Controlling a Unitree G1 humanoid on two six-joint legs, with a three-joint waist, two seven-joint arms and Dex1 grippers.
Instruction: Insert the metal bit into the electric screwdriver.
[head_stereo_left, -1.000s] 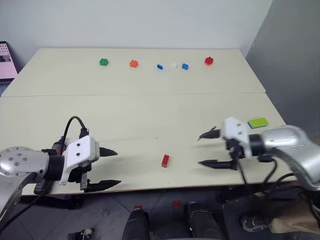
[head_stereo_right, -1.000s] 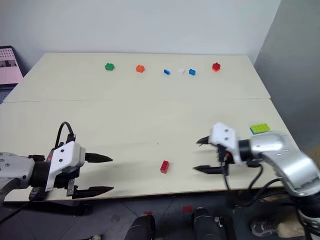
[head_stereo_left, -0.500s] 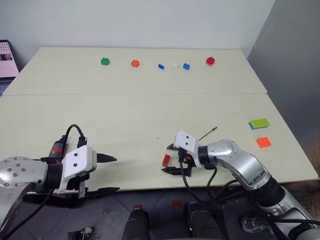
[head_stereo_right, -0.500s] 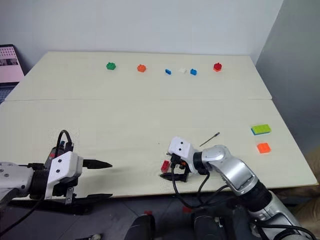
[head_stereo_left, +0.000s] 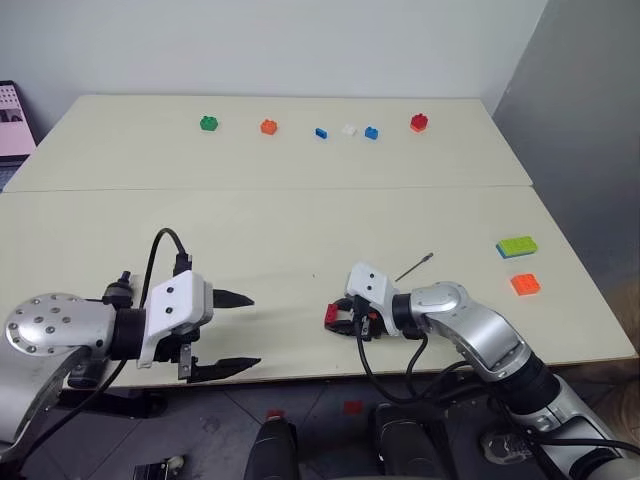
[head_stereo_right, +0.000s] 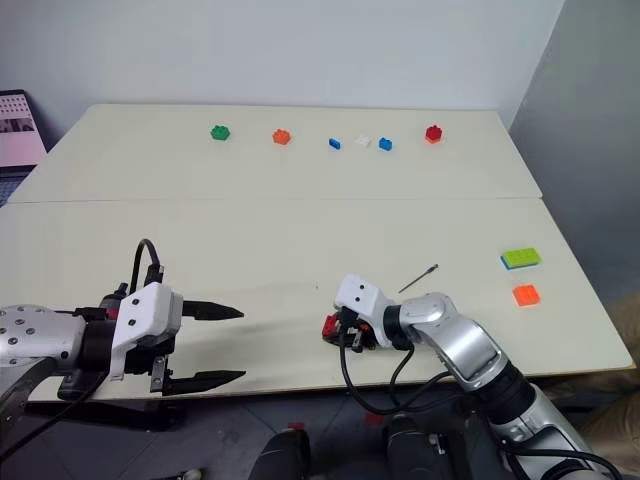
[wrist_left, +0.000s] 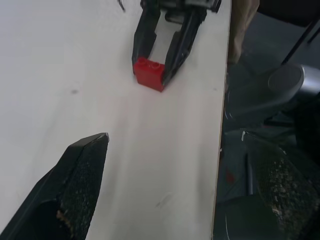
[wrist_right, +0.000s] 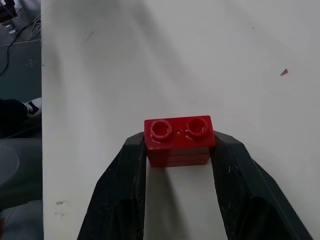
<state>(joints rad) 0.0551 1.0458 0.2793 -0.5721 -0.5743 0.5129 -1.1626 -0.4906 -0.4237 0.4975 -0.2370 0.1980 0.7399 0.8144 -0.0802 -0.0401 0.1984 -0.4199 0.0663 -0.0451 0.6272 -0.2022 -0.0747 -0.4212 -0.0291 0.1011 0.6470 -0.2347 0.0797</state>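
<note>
The metal bit (head_stereo_left: 414, 267), a thin grey rod, lies slanted on the cream table (head_stereo_left: 300, 220), a little to the right of my right gripper (head_stereo_left: 336, 318). That gripper rests low near the table's front edge, shut on a small red brick (wrist_right: 178, 139), one black finger against each end. The same grip appears in the left wrist view, with the red brick (wrist_left: 149, 73) between the dark fingers. My left gripper (head_stereo_left: 254, 330) hovers open at the front left with nothing between its fingers, pointing toward the brick. The electric screwdriver lies at the front left, partly hidden behind my left gripper's wrist.
Along the far side sit small bricks: green (head_stereo_left: 208, 123), orange (head_stereo_left: 268, 126), blue (head_stereo_left: 320, 133), white (head_stereo_left: 348, 129), blue (head_stereo_left: 371, 132) and red (head_stereo_left: 418, 122). A lime plate (head_stereo_left: 517, 245) and an orange brick (head_stereo_left: 524, 284) lie near the right edge. The front edge runs just below both grippers.
My right gripper swung left and down from the right side to the red brick, then closed on it. The left gripper shifted a little to the right, staying open.
</note>
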